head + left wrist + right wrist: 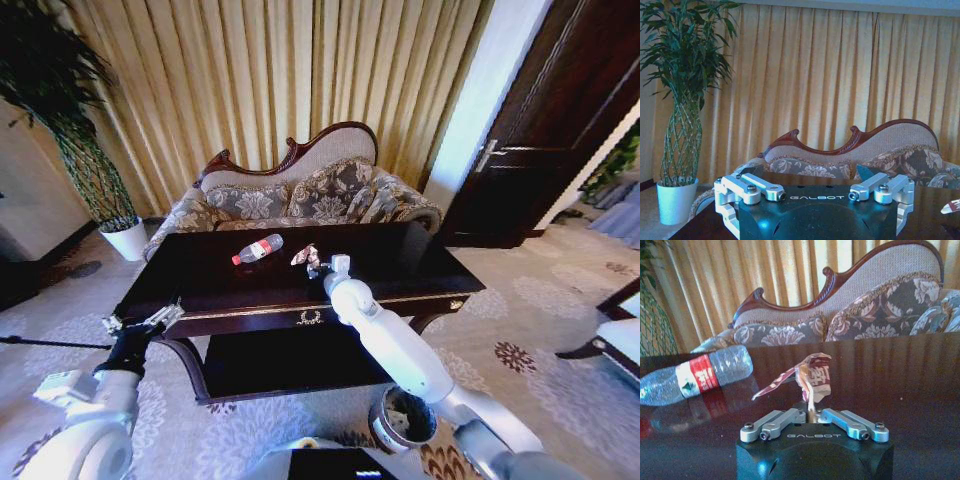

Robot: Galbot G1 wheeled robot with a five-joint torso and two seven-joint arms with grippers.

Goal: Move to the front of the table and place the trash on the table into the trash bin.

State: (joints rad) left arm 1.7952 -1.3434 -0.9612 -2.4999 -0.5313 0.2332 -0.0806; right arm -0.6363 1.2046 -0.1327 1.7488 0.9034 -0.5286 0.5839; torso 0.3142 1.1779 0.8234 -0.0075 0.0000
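Note:
On the dark glossy table (420,262) lies a clear plastic bottle (257,248) with a red label, on its side left of centre. My right gripper (317,265) reaches over the table's front edge and is shut on a small brownish wrapper (305,256). In the right wrist view the wrapper (811,376) stands up from between the closed fingers of the right gripper (811,413), with the bottle (696,376) lying beside it. My left gripper (142,324) hovers open by the table's front left corner. The dark round trash bin (404,418) stands on the carpet under my right arm.
A patterned sofa (300,195) stands right behind the table, with curtains beyond it. A tall plant in a white pot (127,238) is at the back left and a dark door (560,120) at the right. A chair edge (620,338) shows at the far right.

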